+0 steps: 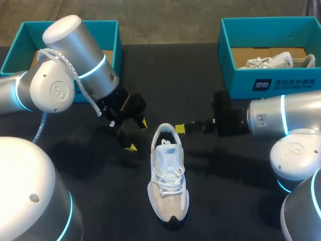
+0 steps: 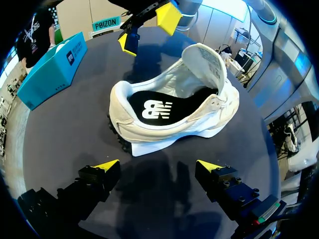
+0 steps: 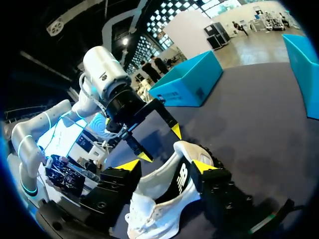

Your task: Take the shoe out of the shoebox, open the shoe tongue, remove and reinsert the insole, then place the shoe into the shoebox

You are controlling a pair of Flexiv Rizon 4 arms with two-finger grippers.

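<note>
— At mid-table (image 1: pixel 225 175), what is the shoe (image 1: pixel 168 186) doing?
— Standing on its sole, outside both boxes, between the two grippers. The upper is showing white with beige panels toward the toe, plus white laces and a dark lugged sole. In the left wrist view the shoe (image 2: pixel 174 114) is showing a black insole with a white logo lying inside, and the tongue is standing up off the opening.

— Heading?
— The long axis is running near-to-far along the table. The toe is pointing toward the robot, the heel toward the far edge where the boxes are sitting.

— Left gripper (image 1: pixel 137 135)?
— Hanging just beside the heel on the left, fingers spread wide, gripping nothing. In its own view, the left gripper (image 2: pixel 158 167) is facing the shoe's side, apart from it.

— Right gripper (image 1: pixel 181 129)?
— Sitting at the heel's right side. In its own view, the right gripper (image 3: pixel 167 165) is gaping, with the shoe's (image 3: pixel 164 199) heel lying in the gap. Cannot tell whether a tip is touching. It is clamping nothing.

— Boxes?
— The left box (image 1: pixel 111 37) is sitting far left and the right box (image 1: pixel 241 80) far right. The right one is holding a second shoe (image 1: pixel 273 61).
</note>
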